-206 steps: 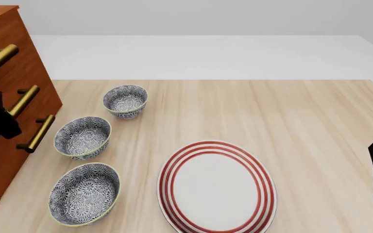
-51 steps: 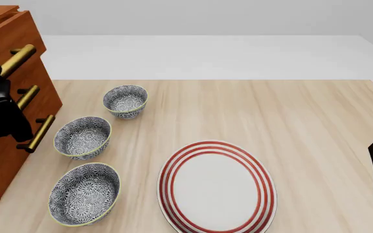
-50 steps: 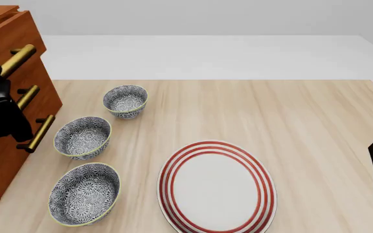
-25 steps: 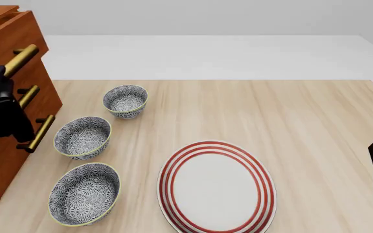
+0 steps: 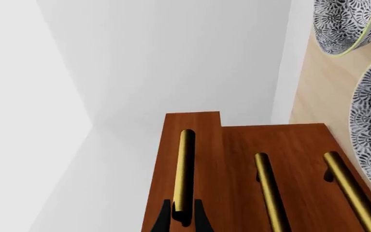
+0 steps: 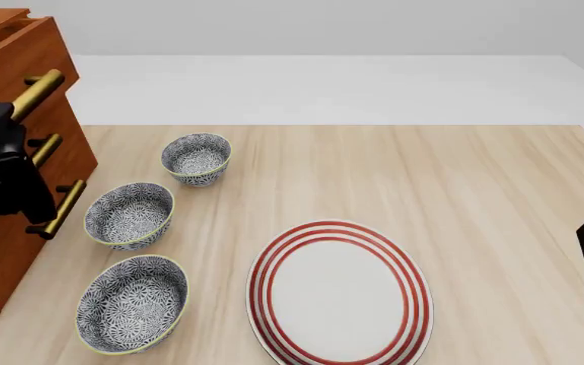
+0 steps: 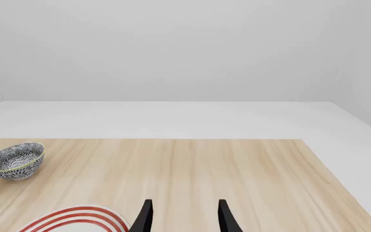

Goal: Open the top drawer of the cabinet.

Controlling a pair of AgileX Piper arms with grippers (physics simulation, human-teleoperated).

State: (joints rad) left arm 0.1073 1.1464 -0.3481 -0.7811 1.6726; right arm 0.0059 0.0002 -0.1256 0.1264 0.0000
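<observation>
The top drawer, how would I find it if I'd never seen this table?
Look at the tall reddish-brown wooden cabinet at the table's left edge, beside three patterned bowls. The top drawer is the highest of its three. It alone sticks out a little, and the left pincer is shut on its brass bar handle.

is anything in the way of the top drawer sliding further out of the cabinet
Nothing visible blocks it. The left pincer grips the brass bar handle of the reddish-brown wooden top drawer; the nearest patterned bowl sits lower, on the table.
</observation>
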